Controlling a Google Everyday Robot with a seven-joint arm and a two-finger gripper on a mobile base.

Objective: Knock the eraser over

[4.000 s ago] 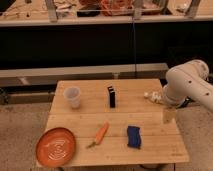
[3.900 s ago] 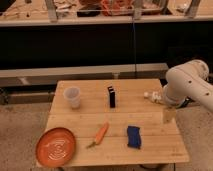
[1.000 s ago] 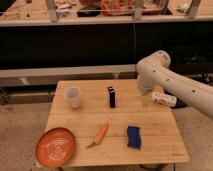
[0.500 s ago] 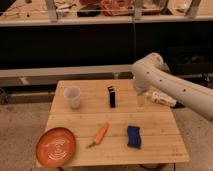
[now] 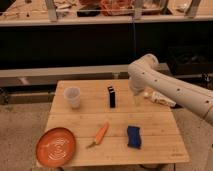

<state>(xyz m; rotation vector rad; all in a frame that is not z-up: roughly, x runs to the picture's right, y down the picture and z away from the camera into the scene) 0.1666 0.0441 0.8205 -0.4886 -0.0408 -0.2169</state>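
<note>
On the table [image 5: 150, 125], pale wood, seen from the front and a little above.

Eraser [image 5: 112, 96]: black slim block, upright on its short end, not tipped. Sits at 12 o'clock from table centre, back half of the top. Stands alone, nothing touching it.

Gripper [image 5: 139, 97]: hangs below the bend of the arm [image 5: 165, 85], at 3 o'clock from the eraser. Near it but apart, with bare wood showing between the two. Released, nothing grasped. Height of the tip over the tabletop cannot be made out, nor can contact with the wood. The arm is white and thick, and enters from the right edge at about 3 o'clock. It rises to a rounded elbow over the table's back right part.

Cup [image 5: 73, 97]: clear, upright, at 9 o'clock from the eraser, well apart. Roughly level with it in depth.

Plate [image 5: 56, 146]: orange, round, flat, at 7 o'clock from centre on the front left corner. Its edge reaches the table's front rim.

Carrot [image 5: 101, 134]: orange, lying down, at 6 o'clock from the eraser, tilted with its thin green end toward 7 o'clock. Just right of the plate, not touching.

Sponge [image 5: 134, 136]: blue pad, flat, at 5 o'clock from the eraser, front half.

Behind the table, at 12 o'clock: a dark counter [image 5: 75, 45] with clutter on top, too blurred to name.
</note>
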